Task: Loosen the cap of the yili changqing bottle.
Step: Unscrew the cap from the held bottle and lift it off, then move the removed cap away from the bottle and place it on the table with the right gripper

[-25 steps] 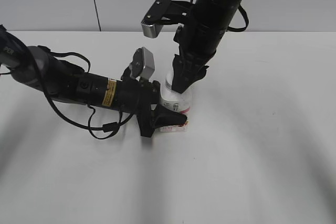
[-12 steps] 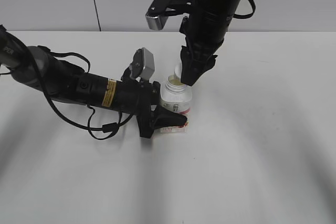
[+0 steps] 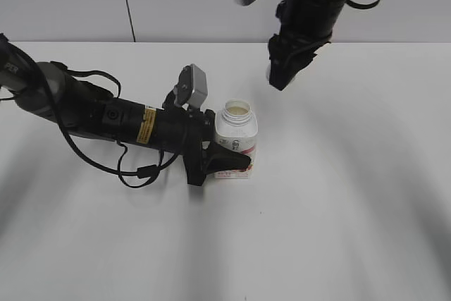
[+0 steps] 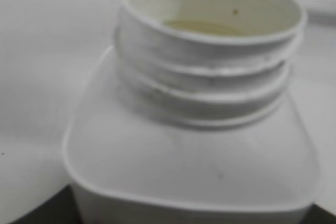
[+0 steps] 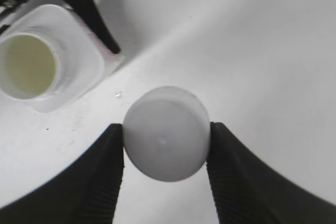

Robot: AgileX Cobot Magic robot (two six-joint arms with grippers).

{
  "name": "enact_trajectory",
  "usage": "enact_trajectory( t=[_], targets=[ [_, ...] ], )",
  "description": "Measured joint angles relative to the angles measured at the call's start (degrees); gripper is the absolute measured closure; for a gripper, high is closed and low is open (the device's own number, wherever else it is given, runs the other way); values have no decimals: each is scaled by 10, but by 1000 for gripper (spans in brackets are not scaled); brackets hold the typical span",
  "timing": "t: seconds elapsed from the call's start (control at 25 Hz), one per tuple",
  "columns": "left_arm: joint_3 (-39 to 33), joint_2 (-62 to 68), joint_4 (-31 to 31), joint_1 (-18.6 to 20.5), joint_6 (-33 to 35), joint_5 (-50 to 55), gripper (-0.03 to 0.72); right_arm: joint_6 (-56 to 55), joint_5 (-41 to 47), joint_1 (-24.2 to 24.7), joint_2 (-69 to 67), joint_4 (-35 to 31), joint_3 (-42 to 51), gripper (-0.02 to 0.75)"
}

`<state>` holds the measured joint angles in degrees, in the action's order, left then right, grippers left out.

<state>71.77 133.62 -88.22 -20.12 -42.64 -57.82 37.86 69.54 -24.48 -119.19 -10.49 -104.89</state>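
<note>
Small white squarish plastic yili changqing bottle [image 3: 236, 139] with pink-red label stands upright at centre of the exterior view, neck open, pale yellowish liquid visible inside. Left gripper [image 3: 224, 161] comes in low from the left of the frame and is clamped on the bottle's lower body, presumably to keep it from turning or tipping while the top is worked; the left wrist view shows only the bare threaded neck [image 4: 210, 72] and shoulders up close, dark finger tips just showing in both bottom corners.

Small round white plastic screw cap [image 5: 166, 133] is off the bottle. Right gripper [image 5: 166, 136] holds it, black fingers [image 5: 105, 166] pinched narrow on either side of its rim, flat top facing the wrist camera. In the exterior view the right gripper [image 3: 280, 74] hangs in the upper right of centre, well above the table [image 3: 352, 195] and up and right of the open neck, well apart from it.

Judgement: loosening is done and overshot, cap fully removed. Bottle sits upper left of the right pincer in the right wrist view [image 5: 47, 56].
</note>
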Motion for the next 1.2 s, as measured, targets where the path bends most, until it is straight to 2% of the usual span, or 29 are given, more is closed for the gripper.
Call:
enact_trajectory(
  t=[0.32, 0.52, 0.96, 1.2],
  targets=[
    [0, 0, 0, 0, 0, 0, 300, -143, -1, 121, 0, -20, 5, 350],
    [0, 0, 0, 0, 0, 0, 300, -171, -27, 178, 0, -42, 64, 350],
    [0, 0, -1, 0, 0, 0, 300, -176, -210, 193, 0, -75, 237, 350],
    [0, 0, -1, 0, 0, 0, 300, -176, -255, 193, 0, -75, 289, 350]
  ],
)
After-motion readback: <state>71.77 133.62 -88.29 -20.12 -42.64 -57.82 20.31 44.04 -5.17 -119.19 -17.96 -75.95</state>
